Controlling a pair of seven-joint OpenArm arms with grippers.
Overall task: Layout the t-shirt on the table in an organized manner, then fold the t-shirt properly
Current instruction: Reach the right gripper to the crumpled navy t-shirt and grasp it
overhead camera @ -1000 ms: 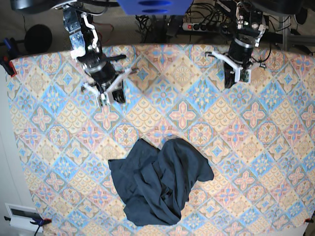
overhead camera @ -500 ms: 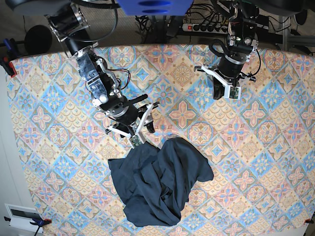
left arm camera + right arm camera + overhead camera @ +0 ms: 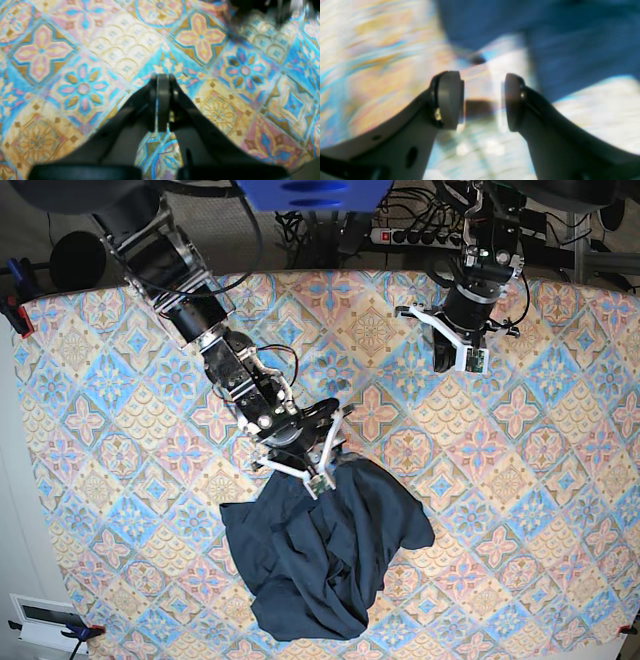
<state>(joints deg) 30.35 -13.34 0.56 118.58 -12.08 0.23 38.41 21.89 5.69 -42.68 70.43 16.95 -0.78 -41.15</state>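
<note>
Navy cotton, crumpled in a heap, the t-shirt [image 3: 325, 555] lies toward the near edge of the table [image 3: 100, 440], with wide bare patterned cloth to its left, right and far side. At the t-shirt's upper edge the right gripper [image 3: 325, 467] reaches down, its fingers [image 3: 450, 100] spread apart with tablecloth showing between them and blue fabric just beyond, nothing pinched. Well up and right of the t-shirt, near the far table edge, the left gripper [image 3: 450, 360] hangs over bare cloth, fingers [image 3: 162, 102] pressed together on nothing.
</note>
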